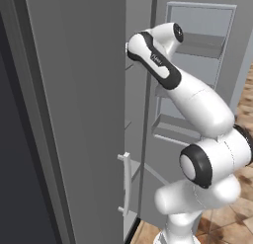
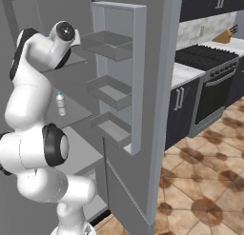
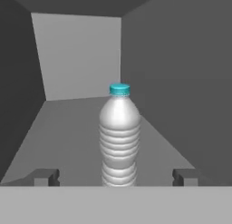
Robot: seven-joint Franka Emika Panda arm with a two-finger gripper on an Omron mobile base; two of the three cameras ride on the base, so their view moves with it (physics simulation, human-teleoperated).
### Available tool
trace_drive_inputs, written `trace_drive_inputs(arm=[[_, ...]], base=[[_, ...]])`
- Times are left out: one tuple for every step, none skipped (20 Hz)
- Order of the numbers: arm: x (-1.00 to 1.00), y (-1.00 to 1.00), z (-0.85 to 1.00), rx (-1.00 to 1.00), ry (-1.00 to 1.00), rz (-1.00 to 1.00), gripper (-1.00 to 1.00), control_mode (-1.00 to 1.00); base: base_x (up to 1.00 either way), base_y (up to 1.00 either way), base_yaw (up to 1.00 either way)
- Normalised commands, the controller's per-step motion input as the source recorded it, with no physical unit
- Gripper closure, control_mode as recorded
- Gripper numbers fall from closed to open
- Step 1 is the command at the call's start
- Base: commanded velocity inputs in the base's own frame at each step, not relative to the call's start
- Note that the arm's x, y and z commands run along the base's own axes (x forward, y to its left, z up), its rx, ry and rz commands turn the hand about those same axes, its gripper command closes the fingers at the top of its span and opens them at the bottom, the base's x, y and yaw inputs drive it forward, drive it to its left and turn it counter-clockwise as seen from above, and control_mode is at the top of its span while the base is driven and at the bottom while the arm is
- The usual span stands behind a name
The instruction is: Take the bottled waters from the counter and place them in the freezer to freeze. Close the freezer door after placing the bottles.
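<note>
Grey freezer [image 2: 71, 86] interior, plain walls and a flat shelf, with the freezer door [image 2: 119, 77] swung wide open and its door bins showing. One bottled water [image 3: 119, 137] stands upright on the shelf, teal cap up. The gripper [image 3: 116, 177] sits right in front of it, fingers spread wide either side, not touching the bottle, holding nothing.

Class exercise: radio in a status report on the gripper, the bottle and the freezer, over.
Gripper open, fingers either side of bottle, not gripping. Bottle upright on freezer shelf. Freezer door open. Nothing in the way.
</note>
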Motion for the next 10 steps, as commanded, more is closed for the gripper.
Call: trace_drive_inputs(arm=[[-0.56, -0.32, 0.16, 0.0, 0.0, -0.05, -1.0, -1.0], [-0.54, -0.46, 0.16, 0.0, 0.0, -0.06, -1.0, -1.0], [-0.45, -0.59, 0.14, 0.0, 0.0, -0.07, -1.0, -1.0], [-0.46, -0.6, 0.16, 0.0, 0.0, -0.06, -1.0, -1.0], [-0.51, -0.58, 0.11, 0.0, 0.0, -0.06, -1.0, -1.0], [-0.51, -0.59, 0.07, 0.0, 0.0, -0.07, -1.0, -1.0], [-0.54, -0.61, 0.0, 0.02, 0.0, -0.06, -1.0, -1.0], [-0.54, -0.64, 0.0, 0.03, 0.0, -0.06, -1.0, -1.0], [-0.6, -0.6, 0.0, 0.01, 0.0, -0.06, -1.0, -1.0], [-0.77, -0.6, 0.0, 0.0, 0.0, -0.07, -1.0, -1.0]], base=[[0.0, 0.0, 0.0], [0.0, 0.0, 0.0], [0.0, 0.0, 0.0], [0.0, 0.0, 0.0], [0.0, 0.0, 0.0], [0.0, 0.0, 0.0], [0.0, 0.0, 0.0], [0.0, 0.0, 0.0], [0.0, 0.0, 0.0], [0.0, 0.0, 0.0]])
